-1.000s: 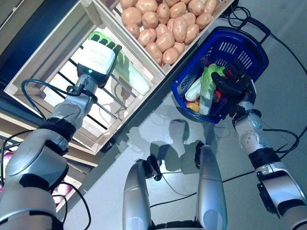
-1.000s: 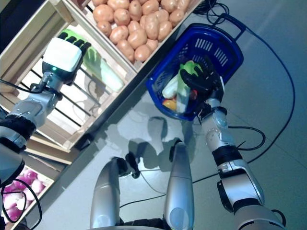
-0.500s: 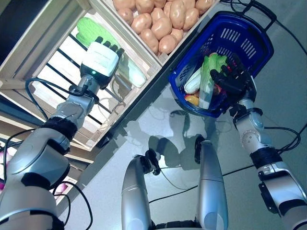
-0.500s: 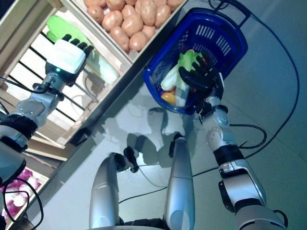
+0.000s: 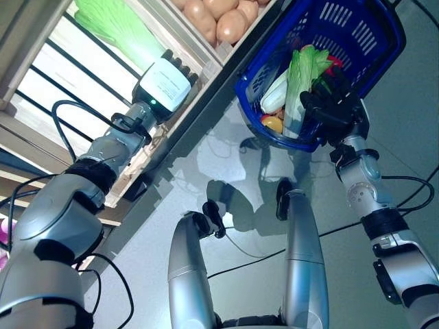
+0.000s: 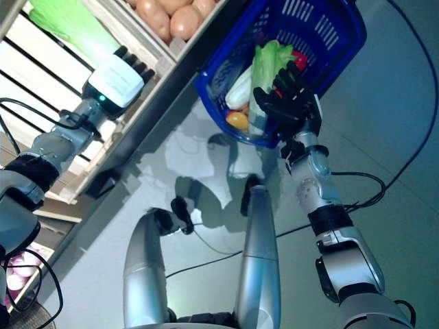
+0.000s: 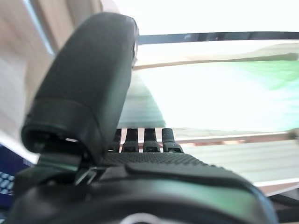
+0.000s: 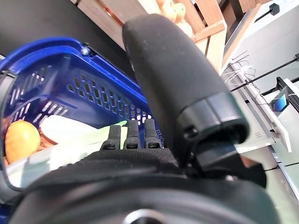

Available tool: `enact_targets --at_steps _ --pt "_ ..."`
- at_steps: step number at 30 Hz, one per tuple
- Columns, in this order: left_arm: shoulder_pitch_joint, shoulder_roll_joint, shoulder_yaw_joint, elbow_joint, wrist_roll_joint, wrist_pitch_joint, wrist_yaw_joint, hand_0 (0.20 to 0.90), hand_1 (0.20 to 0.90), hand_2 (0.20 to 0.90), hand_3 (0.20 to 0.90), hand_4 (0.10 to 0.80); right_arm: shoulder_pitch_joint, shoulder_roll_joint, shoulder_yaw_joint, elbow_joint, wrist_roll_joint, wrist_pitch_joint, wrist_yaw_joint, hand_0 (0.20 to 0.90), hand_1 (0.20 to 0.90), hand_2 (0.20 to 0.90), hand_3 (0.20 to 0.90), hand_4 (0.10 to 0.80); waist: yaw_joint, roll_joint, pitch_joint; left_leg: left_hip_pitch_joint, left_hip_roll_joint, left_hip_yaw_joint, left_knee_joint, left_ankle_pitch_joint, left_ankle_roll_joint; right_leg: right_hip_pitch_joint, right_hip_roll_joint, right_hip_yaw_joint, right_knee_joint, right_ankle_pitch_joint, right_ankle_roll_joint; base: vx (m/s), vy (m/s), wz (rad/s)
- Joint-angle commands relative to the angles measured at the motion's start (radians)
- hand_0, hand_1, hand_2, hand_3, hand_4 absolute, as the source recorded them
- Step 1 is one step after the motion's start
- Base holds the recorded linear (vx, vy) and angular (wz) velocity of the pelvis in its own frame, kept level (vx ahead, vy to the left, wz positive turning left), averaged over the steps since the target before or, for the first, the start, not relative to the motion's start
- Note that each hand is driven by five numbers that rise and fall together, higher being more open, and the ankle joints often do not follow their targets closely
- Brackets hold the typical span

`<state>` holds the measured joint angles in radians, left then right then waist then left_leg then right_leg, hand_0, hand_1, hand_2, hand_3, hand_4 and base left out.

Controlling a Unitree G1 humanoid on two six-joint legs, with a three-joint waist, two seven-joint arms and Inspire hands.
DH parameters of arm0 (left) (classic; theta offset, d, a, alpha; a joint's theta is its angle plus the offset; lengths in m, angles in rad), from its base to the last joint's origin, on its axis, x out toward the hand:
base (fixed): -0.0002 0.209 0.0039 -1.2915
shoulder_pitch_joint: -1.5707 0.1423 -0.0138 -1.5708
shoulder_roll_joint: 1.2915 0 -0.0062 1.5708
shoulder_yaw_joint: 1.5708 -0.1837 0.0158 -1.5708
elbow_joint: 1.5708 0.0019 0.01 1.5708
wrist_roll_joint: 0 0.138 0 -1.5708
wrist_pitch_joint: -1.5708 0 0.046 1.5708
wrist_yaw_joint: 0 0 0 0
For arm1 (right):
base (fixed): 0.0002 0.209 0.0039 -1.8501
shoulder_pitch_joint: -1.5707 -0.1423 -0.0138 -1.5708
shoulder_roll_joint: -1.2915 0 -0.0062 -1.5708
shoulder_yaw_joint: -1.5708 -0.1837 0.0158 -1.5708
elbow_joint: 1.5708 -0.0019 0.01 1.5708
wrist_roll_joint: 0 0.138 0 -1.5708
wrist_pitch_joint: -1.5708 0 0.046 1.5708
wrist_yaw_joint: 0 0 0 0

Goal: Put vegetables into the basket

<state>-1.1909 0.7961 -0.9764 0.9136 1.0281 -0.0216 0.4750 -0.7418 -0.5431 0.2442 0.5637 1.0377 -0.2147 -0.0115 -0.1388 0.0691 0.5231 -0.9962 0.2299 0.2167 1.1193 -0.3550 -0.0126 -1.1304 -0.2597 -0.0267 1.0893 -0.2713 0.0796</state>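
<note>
The blue basket (image 5: 363, 31) stands on the floor by the stand. In it lie a leafy green vegetable with a white stalk (image 5: 302, 75), a long white vegetable (image 5: 276, 92), a round orange one (image 5: 272, 124) and something red. My right hand (image 5: 334, 106) is just above the basket's near rim, fingers straight; it also shows in the right wrist view (image 8: 131, 172). My left hand (image 5: 163, 83) reaches into a wooden crate, fingers straight, over the pale end of a long green leafy vegetable (image 5: 116, 27). In the left wrist view the vegetable (image 7: 224, 88) lies just past the fingers (image 7: 149, 140).
The wooden stand's slatted crates (image 5: 41, 82) take up the left and top. A crate of brown potatoes (image 5: 219, 14) sits next to the basket. Grey floor spreads to the right.
The camera has shifted, sliding the scene up. My left hand has moved from the vegetable's leafy end to its pale end near the crate's edge. My right hand stays by the basket.
</note>
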Motion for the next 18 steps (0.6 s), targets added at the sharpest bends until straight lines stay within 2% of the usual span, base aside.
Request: enact_targets --at_steps 1,3,6,7,16,17,18 --pt "-0.169 0.053 -0.015 0.0 0.019 0.01 -0.04 0.9 0.9 0.9 0.9 0.8 -0.1 -0.037 -0.013 -0.093 0.046 -0.077 0.088 0.9 0.9 0.9 0.9 0.8 -0.008 0.0 -0.003 -0.042 0.074 -0.106 -0.082 0.028 -0.164 0.056 -0.109 0.062 -0.108 0.095 0.12 -0.032 0.019 -0.02" --pt "-0.176 0.053 -0.023 0.002 0.003 0.032 -0.102 0.9 0.9 0.9 0.9 0.8 -0.109 -0.041 -0.012 -0.103 0.041 -0.082 0.1 0.9 0.9 0.9 0.9 0.8 -0.008 0.002 -0.003 -0.068 0.074 -0.112 -0.066 0.024 -0.164 0.031 -0.108 0.067 -0.095 0.093 0.12 -0.029 0.023 -0.04" --pt "-0.178 0.049 -0.022 0.026 -0.034 0.129 -0.202 0.9 0.9 0.9 0.9 0.8 -0.125 -0.052 -0.019 -0.129 0.047 -0.084 0.11 0.9 0.9 0.9 0.9 0.8 -0.003 0.004 -0.003 -0.126 0.076 -0.127 -0.026 0.019 -0.157 -0.024 -0.107 0.076 -0.056 0.085 0.113 -0.033 0.018 -0.05" --pt "-0.179 0.048 -0.022 0.026 -0.035 0.13 -0.202 0.9 0.9 0.9 0.9 0.8 -0.125 -0.053 -0.02 -0.129 0.047 -0.084 0.11 0.9 0.9 0.9 0.9 0.8 -0.003 0.004 -0.003 -0.128 0.076 -0.128 -0.024 0.019 -0.157 -0.025 -0.107 0.076 -0.054 0.085 0.113 0.0 0.0 0.0" --pt "-0.175 0.044 0.04 0.085 -0.096 0.326 -0.274 0.9 0.9 0.9 0.9 0.8 -0.13 -0.045 -0.053 -0.187 0.053 -0.098 0.121 0.9 0.9 0.9 0.9 0.8 0.009 -0.004 -0.003 -0.22 0.072 -0.149 0.048 0.004 -0.132 -0.111 -0.111 0.067 0.02 0.063 0.093 -0.02 -0.008 0.01" --pt "-0.174 0.045 0.048 0.1 -0.092 0.346 -0.297 0.549 0.549 0.549 0.549 0.566 -0.128 -0.041 -0.06 -0.194 0.06 -0.101 0.125 0.9 0.9 0.9 0.9 0.8 0.011 -0.006 -0.003 -0.217 0.071 -0.15 0.051 0.001 -0.128 -0.108 -0.113 0.064 0.025 0.06 0.09 0.0 0.0 0.0" --pt "-0.171 0.05 0.052 0.101 -0.092 0.344 -0.297 0.3 0.3 0.3 0.3 0.4 -0.125 -0.04 -0.063 -0.201 0.066 -0.101 0.124 0.9 0.9 0.9 0.9 0.8 0.012 -0.006 -0.003 -0.214 0.069 -0.151 0.05 0.0 -0.127 -0.106 -0.113 0.064 0.025 0.058 0.089 0.007 -0.017 0.05"
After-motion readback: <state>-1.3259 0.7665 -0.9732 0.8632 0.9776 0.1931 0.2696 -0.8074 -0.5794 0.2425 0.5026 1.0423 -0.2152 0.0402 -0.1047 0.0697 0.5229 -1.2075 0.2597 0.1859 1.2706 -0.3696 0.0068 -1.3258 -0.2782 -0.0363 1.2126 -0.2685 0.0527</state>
